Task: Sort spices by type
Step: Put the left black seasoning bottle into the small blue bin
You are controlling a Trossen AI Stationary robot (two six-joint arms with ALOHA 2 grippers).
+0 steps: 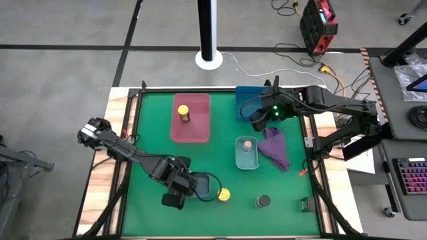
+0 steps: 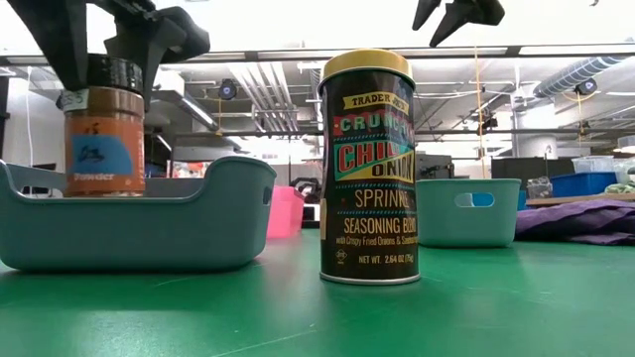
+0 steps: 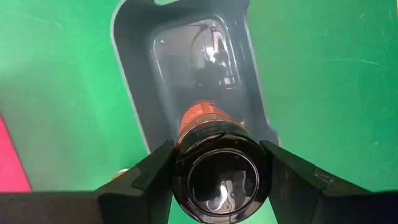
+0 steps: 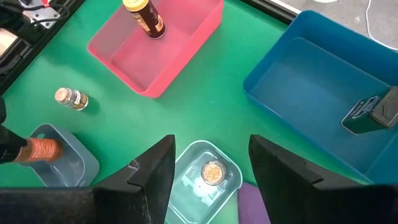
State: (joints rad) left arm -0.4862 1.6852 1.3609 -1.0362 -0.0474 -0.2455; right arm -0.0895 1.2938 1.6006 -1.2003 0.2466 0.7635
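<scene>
One round dark-lidded jar (image 3: 219, 163) with an orange label sits pinched between the left gripper's (image 1: 179, 192) two fingers, upright over the grey tray (image 1: 208, 180) at the lower middle of the overhead frame; whether its base touches the tray floor I cannot tell. The left arm reaches in from the left edge, angled down toward that tray. Just right of the tray a yellow-lidded jar (image 1: 224, 195) stands on the green mat, and further right a dark-lidded round jar (image 1: 263, 201) stands alone. The right gripper (image 1: 259, 119) hovers at the upper right over the blue tray (image 1: 245, 93), its fingers spread with nothing between them; a slim dark rectangular jar (image 4: 373, 113) lies in that tray. Another yellow-lidded jar (image 1: 183, 112) stands in the pink tray (image 1: 198, 130) at upper centre. A tiny pinkish-tan jar (image 1: 247, 144) rests in a clear tray (image 1: 239, 159) mid-frame, with a purple cloth (image 1: 275, 148) bunched beside it.
</scene>
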